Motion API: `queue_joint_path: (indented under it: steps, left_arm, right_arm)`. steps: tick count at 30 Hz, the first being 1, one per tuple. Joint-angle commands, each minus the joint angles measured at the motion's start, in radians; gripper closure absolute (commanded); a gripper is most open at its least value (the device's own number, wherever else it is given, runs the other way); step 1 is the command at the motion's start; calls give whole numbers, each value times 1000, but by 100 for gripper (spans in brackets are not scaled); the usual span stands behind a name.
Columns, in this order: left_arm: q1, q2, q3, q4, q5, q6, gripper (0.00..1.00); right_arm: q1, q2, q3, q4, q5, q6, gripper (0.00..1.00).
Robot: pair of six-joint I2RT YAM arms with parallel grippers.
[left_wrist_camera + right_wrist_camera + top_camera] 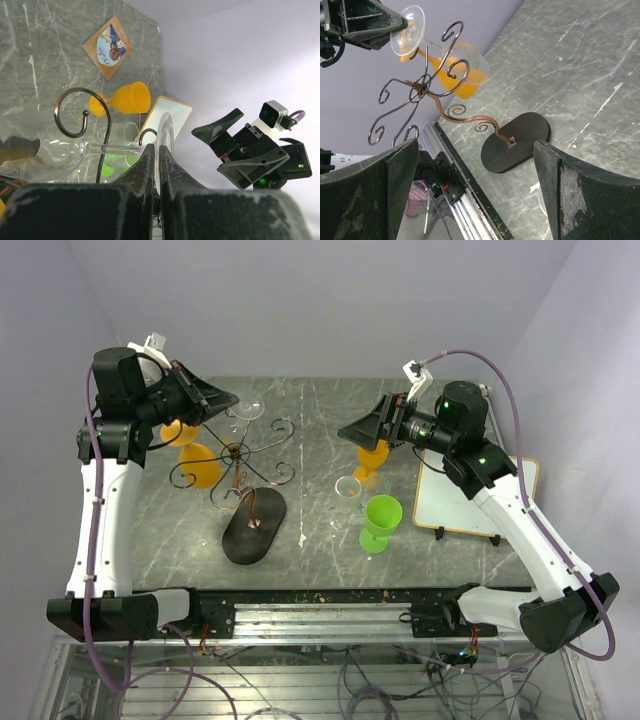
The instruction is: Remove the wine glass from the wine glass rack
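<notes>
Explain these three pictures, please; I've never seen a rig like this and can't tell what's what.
Two white robot arms stand at a grey marbled table's near edge. One picture looks down from above; the other two are from wrist cameras. The left gripper is shut on the foot of a clear wine glass, whose stem lies among the scroll arms of a copper-brown wire rack on a dark oval base. The right gripper is open, empty. On the table stand an orange goblet, a small clear glass and a green goblet, beside a white board.
</notes>
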Motion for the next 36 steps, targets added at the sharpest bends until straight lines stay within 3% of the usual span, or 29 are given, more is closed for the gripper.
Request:
queue_joint_path:
  steps: [1,16,31,36]
  left_arm:
    - [-5,-12,56,-55,-42,12,93]
    - [21,-30,214,-229,-424,49,93]
    - [37,52,246,47,-339,-16,93]
    - [43,54,269,223,-224,-59,93]
  right_arm:
    - [4,-19,21,4,-1,0,3]
    - [4,-40,23,-10,9,-1,3]
    - [4,-58,44,-49,31,-15,3]
    - [4,-52,41,-31,19,-1,3]
